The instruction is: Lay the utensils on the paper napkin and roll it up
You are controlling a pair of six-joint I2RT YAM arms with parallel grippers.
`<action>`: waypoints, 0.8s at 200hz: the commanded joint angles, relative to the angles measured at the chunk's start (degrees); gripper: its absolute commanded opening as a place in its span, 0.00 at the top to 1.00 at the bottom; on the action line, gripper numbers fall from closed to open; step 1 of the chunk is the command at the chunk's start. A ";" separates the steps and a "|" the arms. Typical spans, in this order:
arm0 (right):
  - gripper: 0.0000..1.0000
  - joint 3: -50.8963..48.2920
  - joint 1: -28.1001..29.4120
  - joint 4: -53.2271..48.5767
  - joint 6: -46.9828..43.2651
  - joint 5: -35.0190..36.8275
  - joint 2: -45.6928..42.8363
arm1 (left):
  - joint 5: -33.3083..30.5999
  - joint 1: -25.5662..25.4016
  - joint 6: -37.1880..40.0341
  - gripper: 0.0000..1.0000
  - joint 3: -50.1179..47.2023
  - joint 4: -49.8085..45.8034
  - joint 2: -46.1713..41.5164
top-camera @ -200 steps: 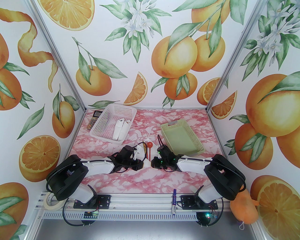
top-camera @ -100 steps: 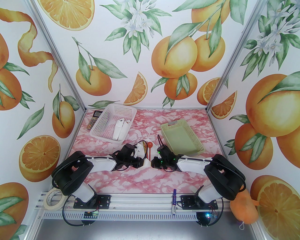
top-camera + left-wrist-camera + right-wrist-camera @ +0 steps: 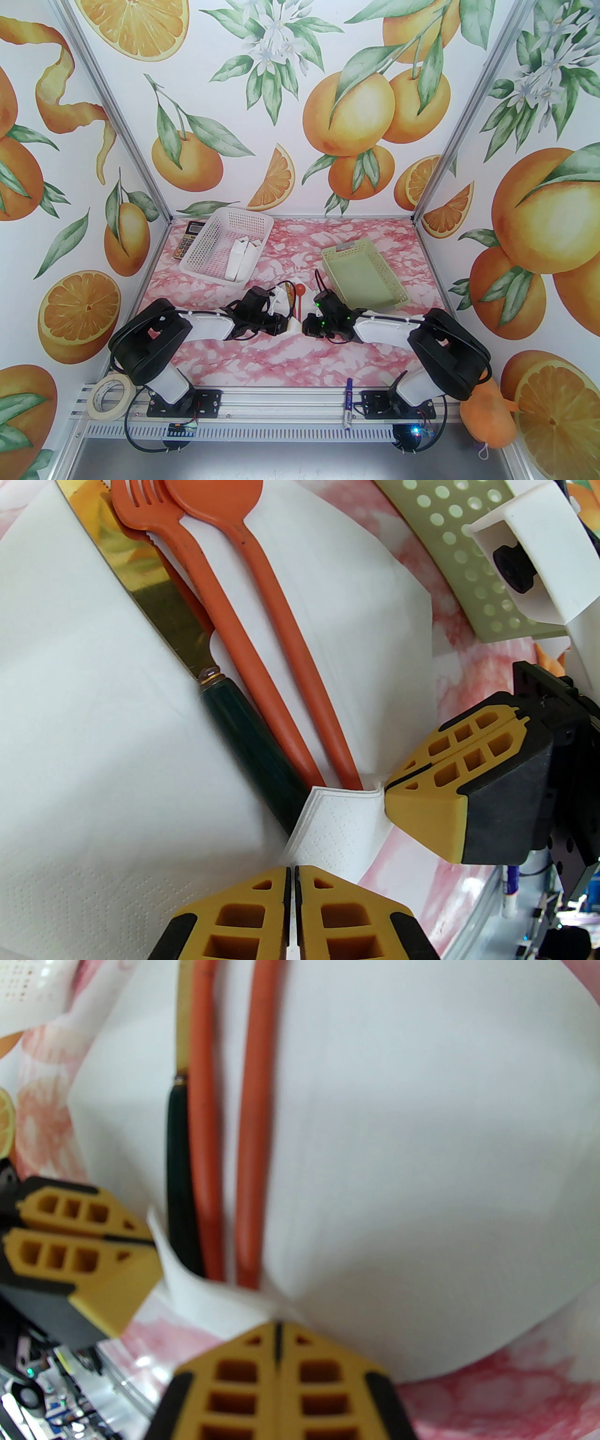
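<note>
Logged pink marbled surface (image 3: 281,356) bearing white napkin (image 3: 93,714), near edge folded up. Found left hand (image 3: 293,871) shut, tips against that fold; right hand (image 3: 390,790) shut likewise, tip touching fold corner. Cannot confirm pinch on paper. Noted utensils (image 3: 283,620) lying mid-napkin, handle ends under fold.

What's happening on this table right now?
Cutlery is about to be rolled in a white paper napkin. An orange plastic fork, an orange plastic spoon and a gold-bladed, dark-handled knife lie side by side on it. The left gripper and right gripper, both shut, pinch its near edge, lifted over the handle ends.
</note>
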 commanded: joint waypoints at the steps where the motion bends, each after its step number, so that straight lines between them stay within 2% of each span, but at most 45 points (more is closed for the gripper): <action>1: 1.00 1.30 0.26 -4.86 -1.16 2.30 1.07 | -1.34 0.24 0.58 0.87 1.12 -0.26 0.22; 16: 1.00 3.34 0.19 -6.81 -2.07 2.34 0.28 | -1.34 0.29 0.63 0.87 0.65 -0.49 0.14; 76: 0.80 8.92 -2.14 -14.74 -5.02 4.85 -5.30 | -1.62 0.35 0.07 0.87 -0.70 0.25 0.46; 125: 0.79 8.79 -4.74 -18.95 -6.32 12.62 -5.56 | -1.82 0.23 0.00 0.87 -0.91 0.52 0.58; 160: 0.72 8.43 -6.46 -19.40 -6.10 16.62 -4.17 | -1.86 0.26 -0.10 0.87 -1.04 0.47 0.53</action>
